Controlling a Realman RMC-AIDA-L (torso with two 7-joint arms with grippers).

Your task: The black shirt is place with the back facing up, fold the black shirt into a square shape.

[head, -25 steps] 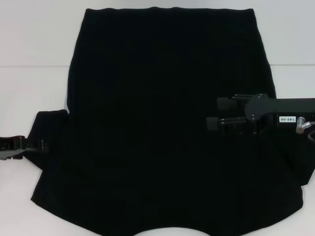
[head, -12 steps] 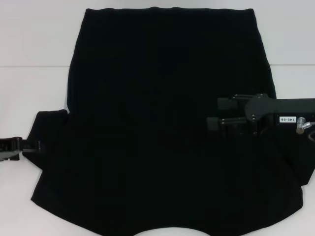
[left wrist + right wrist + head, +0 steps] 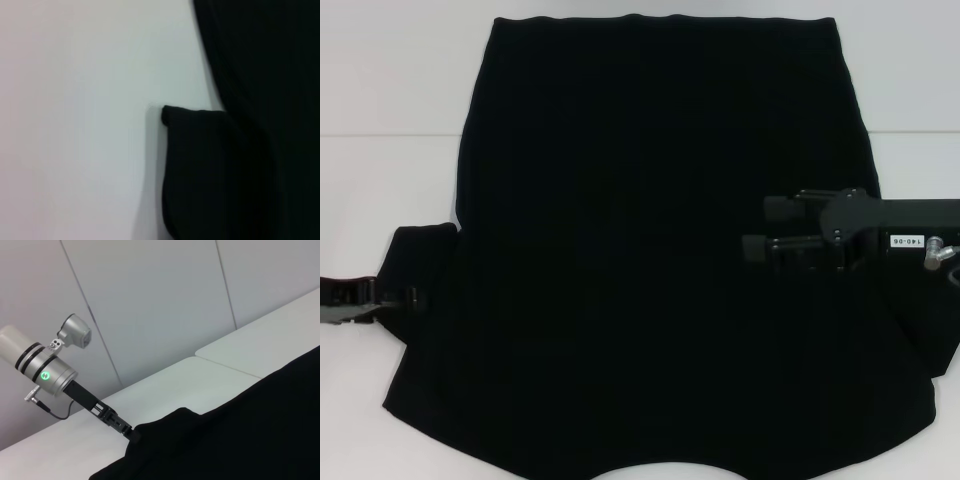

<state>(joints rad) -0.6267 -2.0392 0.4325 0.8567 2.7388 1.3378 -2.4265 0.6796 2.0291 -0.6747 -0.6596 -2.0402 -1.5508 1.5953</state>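
Now at nine o'clock: left gripper (image 3: 390, 297) low on the white table (image 3: 380, 190), open at the edge of the sleeve (image 3: 420, 262) of the black shirt (image 3: 650, 250). Spread flat centrally, long axis twelve-to-six. At three o'clock: right gripper (image 3: 752, 231) hovering above, jaws apart, empty. Likely next, sleeve folded inward toward three.

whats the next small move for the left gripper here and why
Probably close on the sleeve and carry it inward over the black shirt. The left gripper sits at that sleeve's edge, the one part sticking out on that side. The right gripper hovers over the shirt.
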